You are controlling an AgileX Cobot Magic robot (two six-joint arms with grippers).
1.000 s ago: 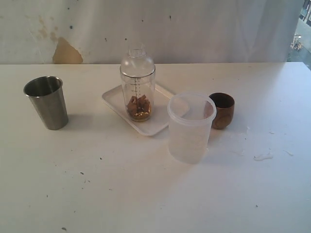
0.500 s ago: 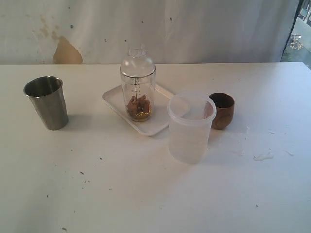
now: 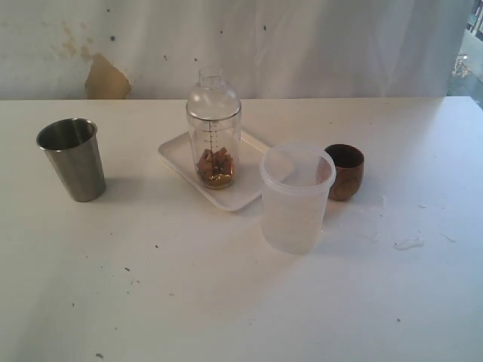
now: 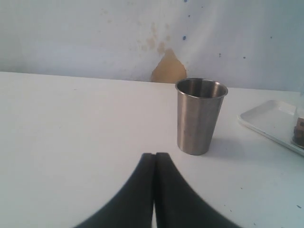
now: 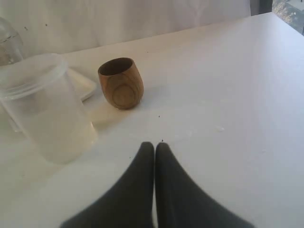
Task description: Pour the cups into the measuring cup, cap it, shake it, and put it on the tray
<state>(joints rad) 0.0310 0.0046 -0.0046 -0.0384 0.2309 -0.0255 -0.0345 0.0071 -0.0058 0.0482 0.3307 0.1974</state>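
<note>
The clear measuring cup (image 3: pixel 214 147) stands upright on the white tray (image 3: pixel 249 188), a dome cap (image 3: pixel 213 94) on top and brown pieces in its bottom. The steel tumbler (image 3: pixel 72 158) (image 4: pixel 199 116) stands at the table's left. The brown wooden cup (image 3: pixel 346 171) (image 5: pixel 120 83) stands to the right, behind the frosted tub. My left gripper (image 4: pixel 155 155) is shut and empty, short of the tumbler. Just as empty, my right gripper (image 5: pixel 155 145) is shut, short of the wooden cup. Neither arm shows in the exterior view.
A frosted translucent plastic tub (image 3: pixel 296 197) (image 5: pixel 45 107) stands in front of the tray's right end, close to the wooden cup. A stained wall (image 3: pixel 106 79) runs behind the table. Small specks and a smear (image 3: pixel 408 243) mark the tabletop.
</note>
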